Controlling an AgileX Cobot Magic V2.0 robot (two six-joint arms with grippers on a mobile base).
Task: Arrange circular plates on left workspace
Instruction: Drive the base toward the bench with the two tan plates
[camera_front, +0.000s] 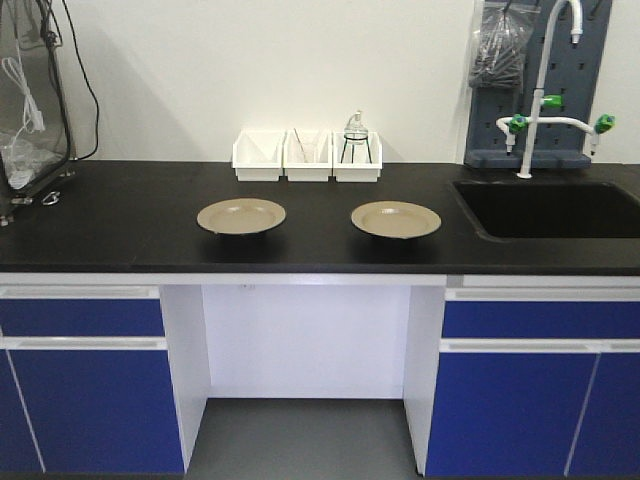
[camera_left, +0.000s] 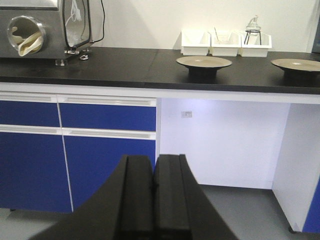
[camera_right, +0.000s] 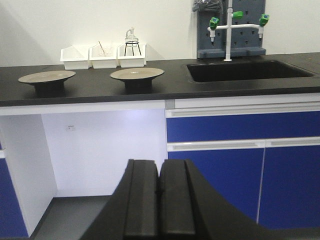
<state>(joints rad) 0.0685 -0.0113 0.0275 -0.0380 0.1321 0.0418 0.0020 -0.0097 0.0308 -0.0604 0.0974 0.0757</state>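
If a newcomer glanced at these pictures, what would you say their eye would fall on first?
Two tan plates stand out against the black countertop: the left plate and the right plate lie apart, side by side, before three white bins at the wall. Further right is the recessed sink with its white faucet. In the wrist views, the left claw and right claw are shut, low before the blue cabinets.

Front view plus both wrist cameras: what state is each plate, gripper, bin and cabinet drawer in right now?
Left plate: upright on the countertop, untouched.
Right plate: upright on the countertop, apart from the left plate.
Left gripper: shut, holding nothing.
Right gripper: shut, holding nothing.
White bins: three side by side; rightmost holds a glass flask.
Cabinet drawers: closed.
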